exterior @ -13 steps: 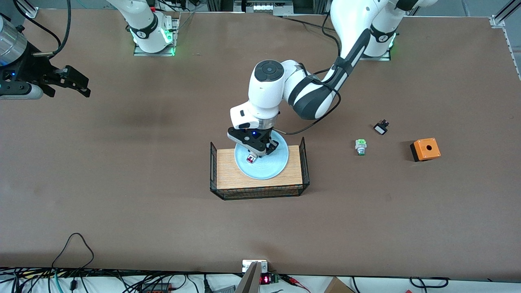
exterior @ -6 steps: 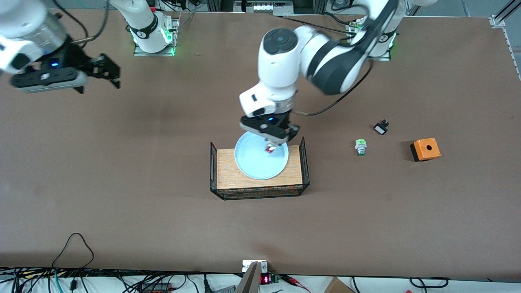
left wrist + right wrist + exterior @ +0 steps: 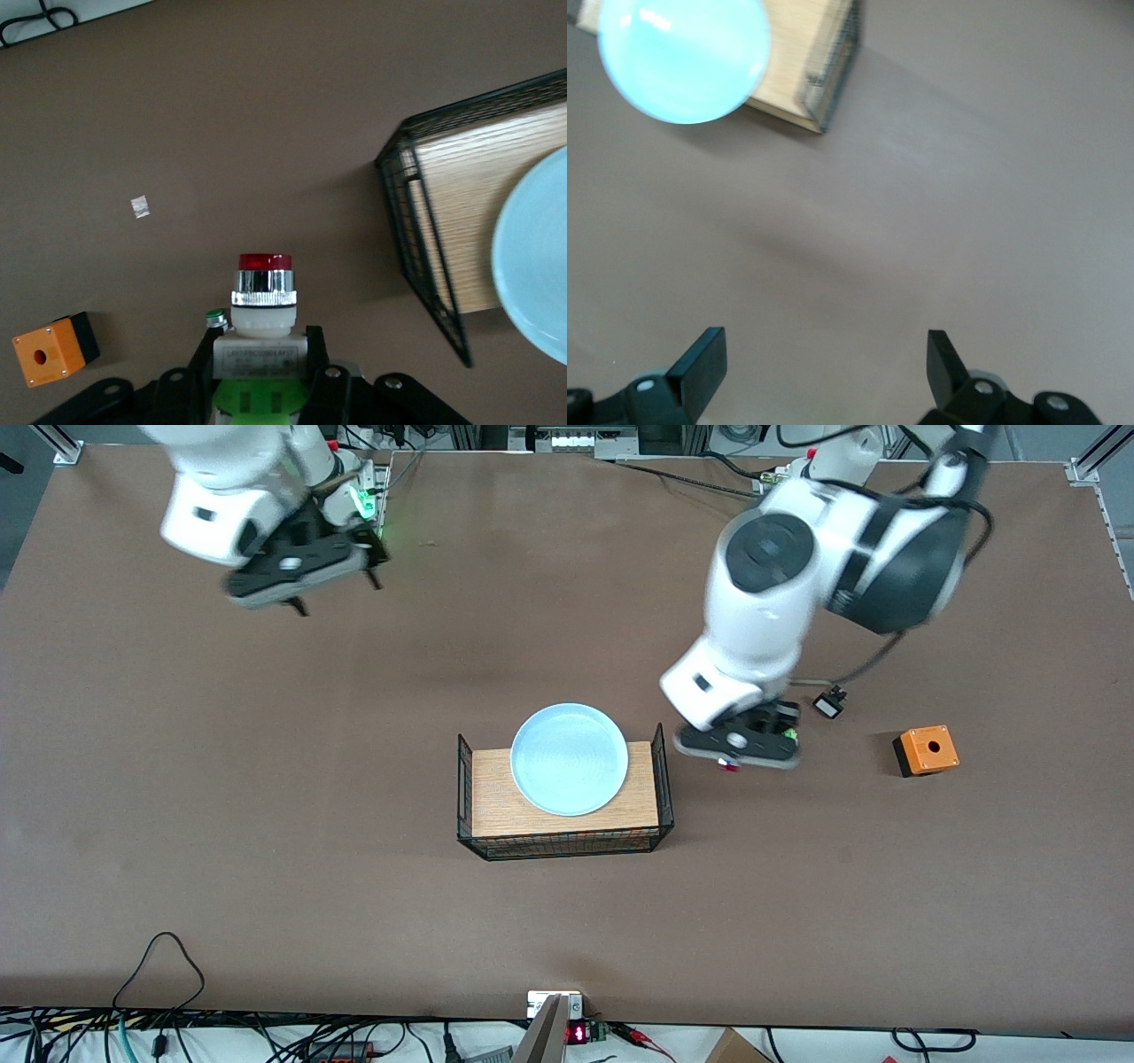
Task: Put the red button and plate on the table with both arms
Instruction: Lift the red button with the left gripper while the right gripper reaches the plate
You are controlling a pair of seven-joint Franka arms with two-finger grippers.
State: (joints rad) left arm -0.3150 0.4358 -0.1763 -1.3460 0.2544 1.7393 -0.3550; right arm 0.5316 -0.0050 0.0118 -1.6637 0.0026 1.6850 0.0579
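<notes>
We have the red button (image 3: 264,292) clamped in the left gripper (image 3: 738,749), held by its light-green rear block with the red cap sticking out past the fingertips. The gripper is up in the air over bare table (image 3: 266,850), between the wire-framed wooden board (image 3: 496,810) and the orange box (image 3: 926,750), roughly above the green-cap switch (image 3: 214,314), which only peeks out in the left wrist view. So the button is off the plate and clear of the board, but not set down yet.

The plate (image 3: 570,758) sits on the wooden board, empty, untouched by either arm. That half of the job hasn't started.

The right gripper (image 3: 297,571) has its jaws spread wide with nothing between them. It hangs over the table near the right arm's base, well apart from the plate; the right wrist view shows the plate and board at a distance.

Our read on progress: one pick done, zero placements done. Left to do:
- lower the button to the tabletop and release, ideally on a patch clear of the green-cap switch and the small black part (image 3: 829,706)
- bring the right arm in, grab the plate by its rim, lift it over the wire frame, and set it on the table
</notes>
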